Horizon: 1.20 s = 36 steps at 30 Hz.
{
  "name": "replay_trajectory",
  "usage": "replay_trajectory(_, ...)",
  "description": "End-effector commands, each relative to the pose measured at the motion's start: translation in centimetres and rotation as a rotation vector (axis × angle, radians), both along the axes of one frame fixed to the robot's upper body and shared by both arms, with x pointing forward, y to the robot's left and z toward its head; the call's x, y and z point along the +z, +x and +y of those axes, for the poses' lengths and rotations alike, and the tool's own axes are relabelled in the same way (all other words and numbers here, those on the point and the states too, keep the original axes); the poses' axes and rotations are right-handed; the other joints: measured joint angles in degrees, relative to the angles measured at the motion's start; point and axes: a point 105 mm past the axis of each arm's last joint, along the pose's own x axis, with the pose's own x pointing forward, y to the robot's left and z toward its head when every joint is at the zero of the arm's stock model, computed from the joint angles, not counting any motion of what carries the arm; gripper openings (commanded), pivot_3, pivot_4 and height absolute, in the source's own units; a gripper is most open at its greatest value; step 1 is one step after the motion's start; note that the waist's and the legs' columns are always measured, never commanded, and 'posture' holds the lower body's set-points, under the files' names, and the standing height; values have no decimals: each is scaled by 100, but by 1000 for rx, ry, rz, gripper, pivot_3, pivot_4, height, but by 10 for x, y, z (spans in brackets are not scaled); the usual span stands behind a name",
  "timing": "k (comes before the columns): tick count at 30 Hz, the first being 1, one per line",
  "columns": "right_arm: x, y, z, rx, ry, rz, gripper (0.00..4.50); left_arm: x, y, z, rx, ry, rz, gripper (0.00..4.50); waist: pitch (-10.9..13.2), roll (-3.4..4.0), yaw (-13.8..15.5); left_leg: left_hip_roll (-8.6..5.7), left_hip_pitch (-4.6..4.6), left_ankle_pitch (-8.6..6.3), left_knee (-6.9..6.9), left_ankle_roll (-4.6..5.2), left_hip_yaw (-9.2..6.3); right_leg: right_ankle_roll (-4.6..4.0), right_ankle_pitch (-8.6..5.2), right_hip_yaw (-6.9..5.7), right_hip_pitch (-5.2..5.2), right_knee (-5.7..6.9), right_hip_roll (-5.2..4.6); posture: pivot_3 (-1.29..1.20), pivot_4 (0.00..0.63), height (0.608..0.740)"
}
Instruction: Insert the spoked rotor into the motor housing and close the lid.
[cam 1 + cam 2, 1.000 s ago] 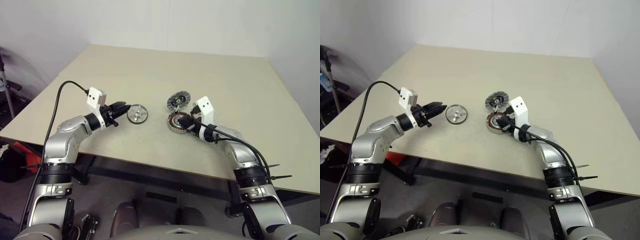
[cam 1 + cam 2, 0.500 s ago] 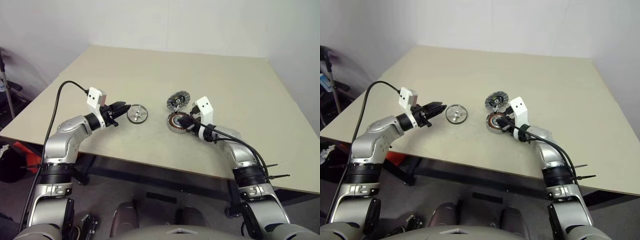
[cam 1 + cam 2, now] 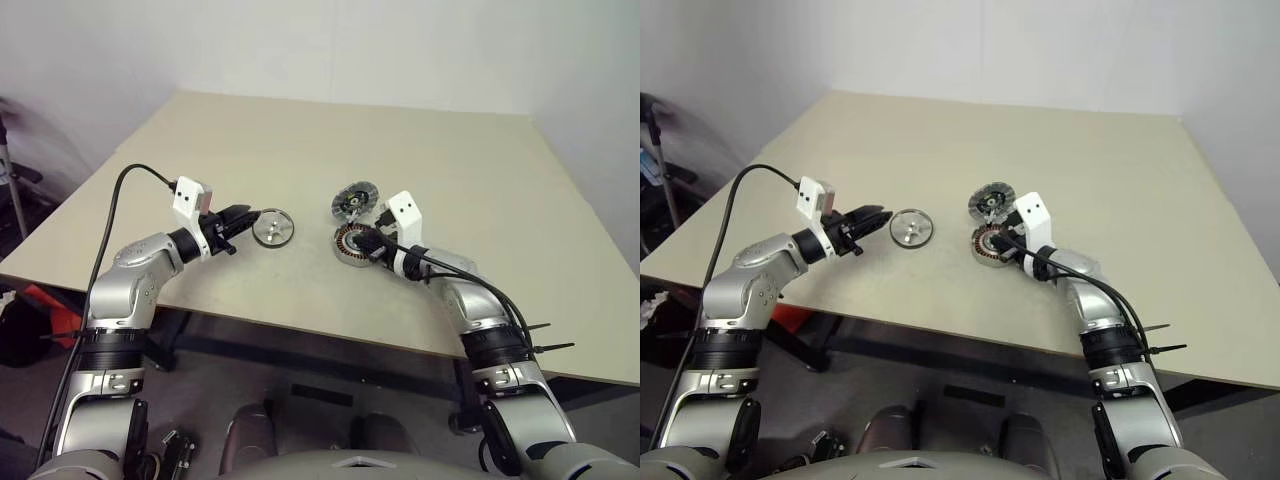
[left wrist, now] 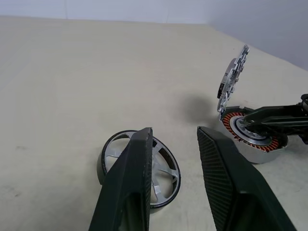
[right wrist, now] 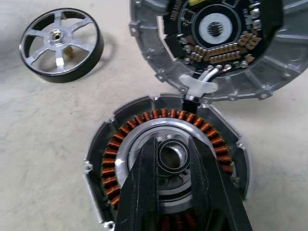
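Beige table (image 3: pixel 450 150): spoked rotor (image 3: pixel 274 228) not inserted, lid (image 3: pixel 357 200) open. Left gripper (image 3: pixel 243 216) spread beside rotor; right gripper (image 5: pixel 173 159) fingers parted around motor housing (image 5: pixel 166 154) hub.

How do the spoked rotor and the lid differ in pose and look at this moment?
The spoked rotor lies flat and alone on the table; the lid stands tilted up, hinged at the motor housing. The rotor has plain open spokes; the lid's inner face carries electronics. Both are round metal discs.
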Motion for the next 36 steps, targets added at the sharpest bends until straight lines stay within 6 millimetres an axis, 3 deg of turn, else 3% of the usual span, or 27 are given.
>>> replay_trajectory(1, 4, -4, 6, 27, -2, -17, 660, 17, -1, 2, -4, -1, -59, 1582, 0, 0, 1, 0, 0, 0, 0, 0, 0, 0, 0, 0, 0, 0, 0, 0, 0, 740)
replay_trajectory(13, 2, 3, 4, -10, -8, -10, 660, 17, 0, 0, -10, 0, -60, 1582, -1, -1, 0, 0, 4, 3, 0, -6, -1, 0, 0, 1, 0, 6, 0, 0, 0, 740)
replay_trajectory(22, 4, 6, 1, -17, -25, -30, 3641, 17, 1, 1, -5, 1, -61, 1582, -1, -2, 13, -1, 1, 4, 0, -6, -1, 0, 0, -1, 0, 6, -1, 0, 0, 740)
replay_trajectory(33, 20, 3, 6, 19, 24, -86, 3641, 16, 1, -1, -9, 2, -60, 1582, -1, -1, 13, 0, -1, 4, 0, -7, -2, 0, -1, -1, -1, 6, -1, 0, 0, 740)
replay_trajectory(36, 24, 1, 7, 27, 36, -103, 3016, 16, 1, -1, -12, 2, -59, 1582, -1, -1, 10, 0, -3, 4, 0, -7, -2, 0, -1, -1, -4, 6, -1, 0, 0, 740)
